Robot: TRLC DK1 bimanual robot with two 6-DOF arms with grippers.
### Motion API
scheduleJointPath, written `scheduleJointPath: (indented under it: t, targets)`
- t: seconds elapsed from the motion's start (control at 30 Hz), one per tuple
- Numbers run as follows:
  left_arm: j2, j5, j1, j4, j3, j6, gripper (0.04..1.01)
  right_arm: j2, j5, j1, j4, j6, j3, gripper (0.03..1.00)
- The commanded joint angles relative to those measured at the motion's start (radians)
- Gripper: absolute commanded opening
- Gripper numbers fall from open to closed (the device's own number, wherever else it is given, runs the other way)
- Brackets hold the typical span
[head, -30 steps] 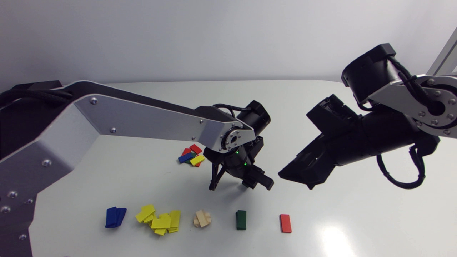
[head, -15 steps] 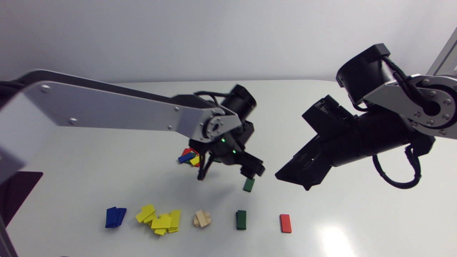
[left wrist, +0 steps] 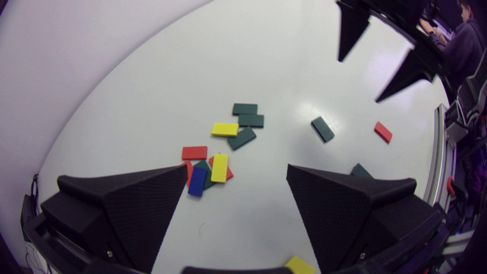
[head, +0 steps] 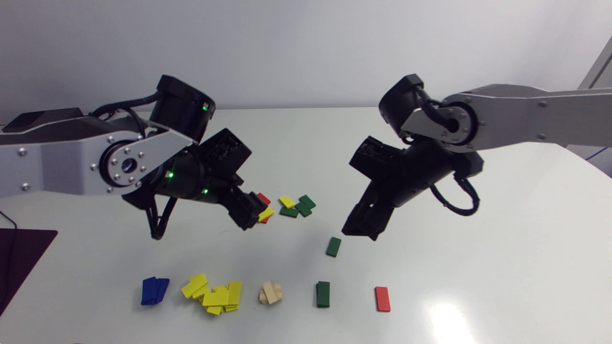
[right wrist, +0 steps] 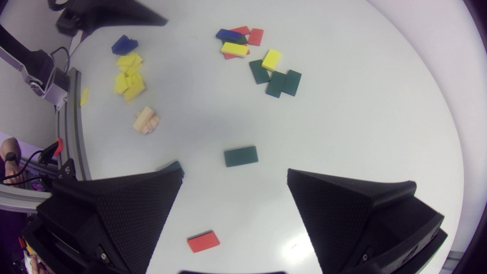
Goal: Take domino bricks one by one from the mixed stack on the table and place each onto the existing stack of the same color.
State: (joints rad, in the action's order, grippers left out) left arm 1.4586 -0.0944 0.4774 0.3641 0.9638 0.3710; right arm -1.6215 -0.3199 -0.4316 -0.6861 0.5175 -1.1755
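A loose green brick (head: 333, 246) (left wrist: 322, 129) (right wrist: 241, 156) lies flat on the table, apart from the green stack (head: 323, 294) nearer the front edge. My right gripper (head: 359, 230) (right wrist: 234, 171) hangs open just above and beside this brick, which lies just ahead of its fingers. My left gripper (head: 248, 216) (left wrist: 236, 167) is open and empty, raised over the mixed stack (head: 264, 206) (left wrist: 207, 173) (right wrist: 237, 42) of red, blue, yellow and green bricks and partly hiding it in the head view.
Beside the mixed stack lie a yellow brick (head: 287, 201) and three green ones (head: 301, 206). Along the front stand a blue stack (head: 154, 290), a yellow heap (head: 213, 294), a wooden stack (head: 271, 292) and a single red brick (head: 382, 298).
My left gripper opened and let the green brick fall short of the green stack, then drew back left and up. My right arm swung in toward the middle, over that brick.
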Motion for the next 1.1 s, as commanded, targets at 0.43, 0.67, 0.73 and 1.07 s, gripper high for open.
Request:
scheduleJointPath:
  t: [0.43, 0.67, 0.73, 1.07]
  targets:
    - [-0.095, -0.059, -0.039, -0.070, -0.158, 0.112, 0.934, -0.219, 0.145, -0.050, 0.120, 0.111, -0.010, 0.970]
    - [-0.107, -0.068, -0.031, -0.068, -0.168, 0.112, 0.934, -0.258, 0.176, -0.101, 0.123, 0.110, -0.003, 0.970]
    - [-0.107, -0.070, -0.031, -0.070, -0.175, 0.115, 0.934, -0.261, 0.185, -0.110, 0.123, 0.108, 0.008, 0.970]
    - [-0.107, -0.079, -0.028, -0.068, -0.177, 0.117, 0.934, -0.279, 0.234, -0.148, 0.094, 0.118, 0.013, 0.970]
